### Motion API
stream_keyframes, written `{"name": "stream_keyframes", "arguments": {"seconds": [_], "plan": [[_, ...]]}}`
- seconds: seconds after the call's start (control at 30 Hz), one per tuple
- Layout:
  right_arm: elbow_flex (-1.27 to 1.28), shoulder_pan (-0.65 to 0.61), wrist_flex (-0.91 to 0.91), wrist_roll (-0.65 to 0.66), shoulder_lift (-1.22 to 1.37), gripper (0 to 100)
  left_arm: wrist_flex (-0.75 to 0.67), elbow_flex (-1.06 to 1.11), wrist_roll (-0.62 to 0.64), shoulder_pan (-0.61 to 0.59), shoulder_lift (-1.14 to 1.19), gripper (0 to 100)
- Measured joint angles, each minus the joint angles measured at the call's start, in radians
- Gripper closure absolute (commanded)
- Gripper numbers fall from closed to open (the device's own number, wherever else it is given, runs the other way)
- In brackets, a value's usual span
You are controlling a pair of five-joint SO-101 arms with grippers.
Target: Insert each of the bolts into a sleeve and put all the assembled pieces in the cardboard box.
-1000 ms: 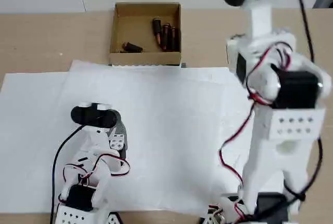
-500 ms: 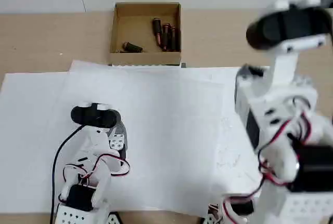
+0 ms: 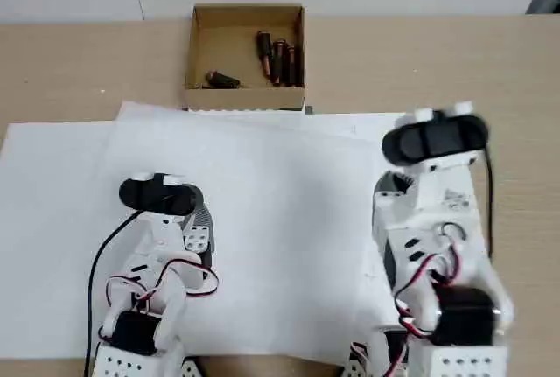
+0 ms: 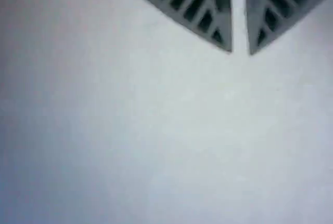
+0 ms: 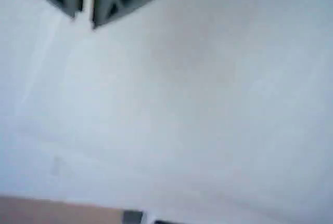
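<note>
White paper beneath, left gripper and right gripper pinched shut on nothing, assembled pieces lying in the cardboard box beyond the paper; risks one loosely seated piece coming apart there unnoticed.

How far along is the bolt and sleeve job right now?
Looks essentially done: the dark assembled pieces lie inside the cardboard box. Nothing in hand: left gripper and right gripper are shut, empty, over the white paper. I see nothing left to assemble.
</note>
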Motion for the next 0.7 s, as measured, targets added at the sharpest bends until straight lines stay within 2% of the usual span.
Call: {"name": "stream_keyframes", "arguments": {"seconds": [0.33, 0.7], "plan": [[0.45, -0.005, -0.224, 0.0, -0.21, 99.5, 0.0, 0.0, 0.0, 0.0, 0.0, 99], [0.799, -0.005, -0.269, 0.0, -0.488, 99.5, 0.0, 0.0, 0.0, 0.0, 0.0, 99]]}}
